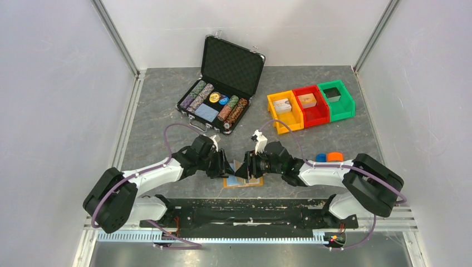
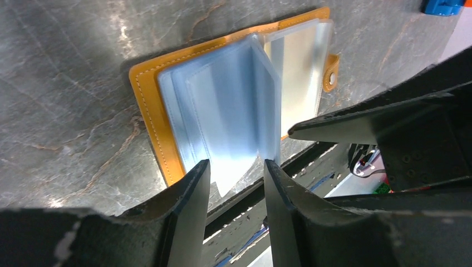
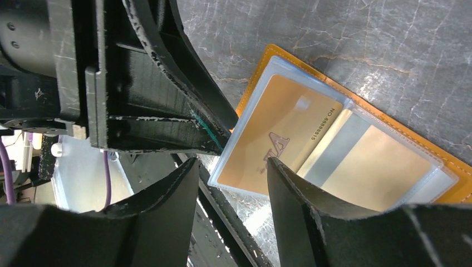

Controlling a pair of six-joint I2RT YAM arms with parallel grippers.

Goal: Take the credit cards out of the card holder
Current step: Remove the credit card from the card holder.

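At the tabletop's [image 1: 161, 111] near edge, I see my left hand [image 2: 234, 169] with fingers apart astride the open card holder's [image 2: 147, 94] clear sleeves [image 2: 222, 111]. My right hand [image 3: 231, 167], also apart, hovers over a sleeved beige credit card [image 3: 273, 139]. The chip case [image 1: 222, 89] sits beyond.

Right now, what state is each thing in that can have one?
card holder, open, cover lying flat, clear sleeves fanned up.
credit cards, inside the clear sleeves, none out yet.
left tool, open, one finger either side of a sleeve edge.
right tool, open, above a sleeved card.
chip case, lid open.
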